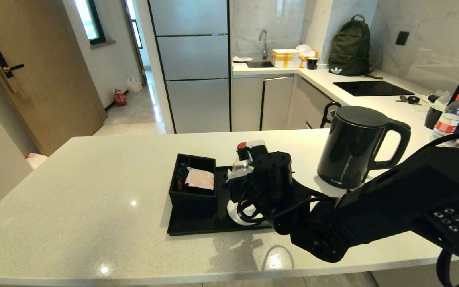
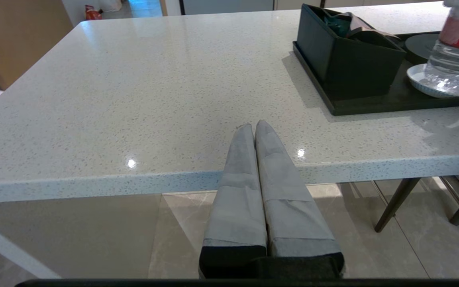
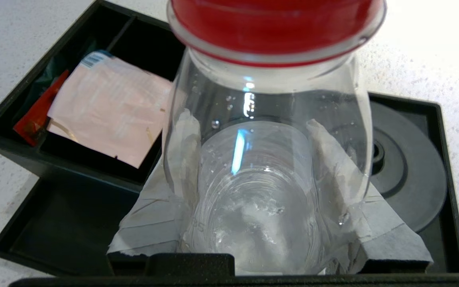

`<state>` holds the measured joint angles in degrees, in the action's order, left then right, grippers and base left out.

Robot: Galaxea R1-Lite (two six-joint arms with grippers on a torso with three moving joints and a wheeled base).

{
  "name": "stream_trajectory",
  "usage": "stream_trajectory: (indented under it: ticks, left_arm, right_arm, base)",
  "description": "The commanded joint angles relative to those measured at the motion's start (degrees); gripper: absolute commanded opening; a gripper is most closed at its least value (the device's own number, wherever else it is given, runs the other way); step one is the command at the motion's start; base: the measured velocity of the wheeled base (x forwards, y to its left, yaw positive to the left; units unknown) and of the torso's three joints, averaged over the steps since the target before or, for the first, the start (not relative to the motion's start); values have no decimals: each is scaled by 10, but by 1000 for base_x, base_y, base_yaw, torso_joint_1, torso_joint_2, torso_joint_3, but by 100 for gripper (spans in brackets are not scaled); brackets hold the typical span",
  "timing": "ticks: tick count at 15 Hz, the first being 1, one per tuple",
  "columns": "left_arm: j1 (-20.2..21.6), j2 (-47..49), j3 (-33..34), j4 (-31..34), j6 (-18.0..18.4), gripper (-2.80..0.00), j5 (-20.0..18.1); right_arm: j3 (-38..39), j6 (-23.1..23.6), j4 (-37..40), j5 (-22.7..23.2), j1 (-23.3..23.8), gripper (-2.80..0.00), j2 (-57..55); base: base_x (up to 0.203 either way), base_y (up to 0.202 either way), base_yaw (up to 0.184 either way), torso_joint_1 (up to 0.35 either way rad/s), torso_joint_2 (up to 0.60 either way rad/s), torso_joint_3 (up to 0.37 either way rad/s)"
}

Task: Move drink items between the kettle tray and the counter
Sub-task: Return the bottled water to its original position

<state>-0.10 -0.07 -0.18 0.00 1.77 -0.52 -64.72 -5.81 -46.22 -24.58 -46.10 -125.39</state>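
Black kettle point(image 1: 353, 145): stands on the counter point(image 1: 94, 191), beside the tray point(image 1: 197, 227).
Right gripper point(image 3: 261, 175): squeezes the bottle point(image 3: 265, 131) over the tray.
Left gripper point(image 2: 253, 127): fingers pressed together.

Black right arm point(image 1: 373, 211), looped cables, screws; grey-taped fingers point(image 2: 239, 191).

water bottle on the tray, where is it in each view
Head view: the bottle stands mid-picture on the tray, mostly hidden behind the right gripper.
Left wrist view: the bottle is at the far right edge, on the white coaster.
Right wrist view: the bottle fills the centre, seen from above between the gripper's pads.
Shared landmark: the sachet box beside it.
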Motion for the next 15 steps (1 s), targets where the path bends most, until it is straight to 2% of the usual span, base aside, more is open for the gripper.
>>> stream_trajectory:
  ticks: [1, 5, 6, 15]
  left_arm:
    - [0, 1, 0, 0, 0, -280, 0]
    - [0, 1, 0, 0, 0, -280, 0]
    - [0, 1, 0, 0, 0, -280, 0]
    - [0, 1, 0, 0, 0, -280, 0]
  right_arm:
    - [-9, 1, 1, -1, 1, -280, -2]
    - [-7, 0, 9, -2, 1, -280, -1]
    - [-8, 0, 8, -3, 2, 0, -4]
    - [16, 0, 6, 1, 3, 0, 22]
  base:
    - [0, 0, 0, 0, 0, 0]
    - [0, 0, 0, 0, 0, 0]
    - [0, 0, 0, 0, 0, 0]
    - [0, 0, 0, 0, 0, 0]
